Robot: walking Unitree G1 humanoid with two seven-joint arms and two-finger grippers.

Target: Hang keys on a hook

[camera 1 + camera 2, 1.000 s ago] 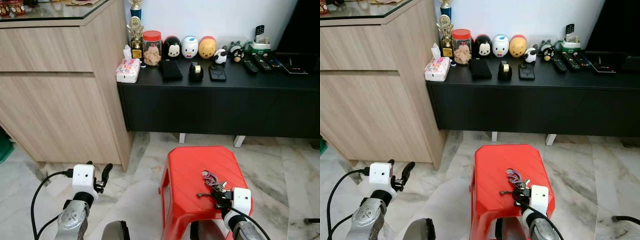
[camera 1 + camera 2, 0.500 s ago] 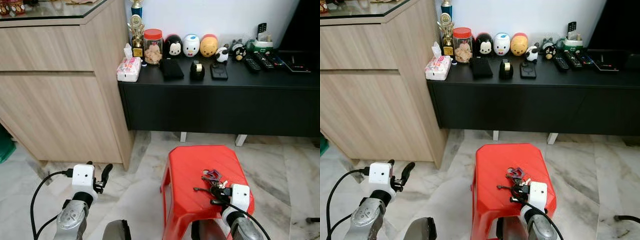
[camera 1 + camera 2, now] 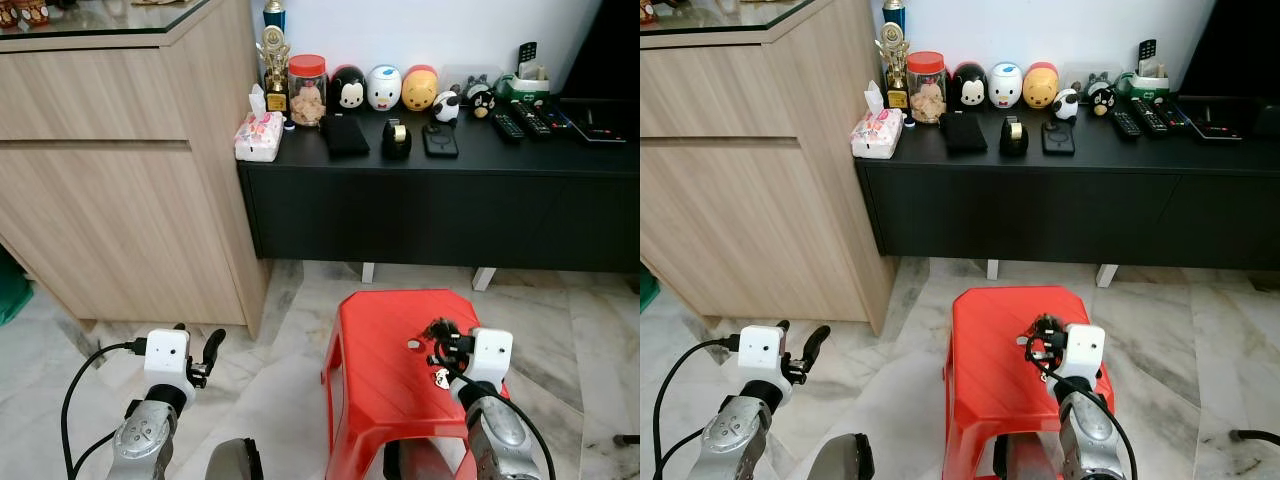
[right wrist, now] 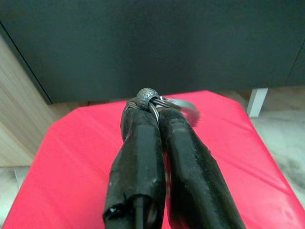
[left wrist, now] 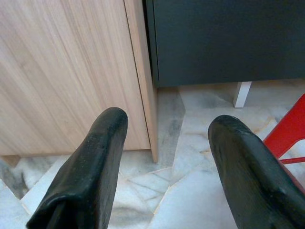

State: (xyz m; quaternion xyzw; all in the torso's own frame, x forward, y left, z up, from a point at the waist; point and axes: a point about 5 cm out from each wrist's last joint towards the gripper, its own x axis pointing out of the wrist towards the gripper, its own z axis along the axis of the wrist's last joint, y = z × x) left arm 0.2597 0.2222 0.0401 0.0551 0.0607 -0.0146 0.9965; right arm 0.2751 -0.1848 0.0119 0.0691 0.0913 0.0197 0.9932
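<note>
Now the right claw (image 4: 152,119) is pinched tight on the keys (image 3: 438,328) above the red stool (image 3: 380,370). At 9 o'clock, the left claw (image 5: 167,157) hangs wide open, holding nothing.

Silver arms w/ white wrist blocks, black cables, long black fingers (image 5: 90,176).

We see a red stool (image 3: 385,360) of smooth, slightly glossy plastic, and above it the right tool (image 4: 159,107) with matt black rubbery fingers (image 4: 138,157) pressed together on the grey metal keys (image 4: 157,101), whose ring carries a rough, dimpled bead. The left tool (image 5: 164,167) has the same dull black fingers (image 5: 90,171), the floor (image 3: 270,400) is polished veined marble, the cabinet (image 3: 120,180) is matt light wood grain, and the low black surface (image 3: 440,200) looks smooth and satin.
</note>
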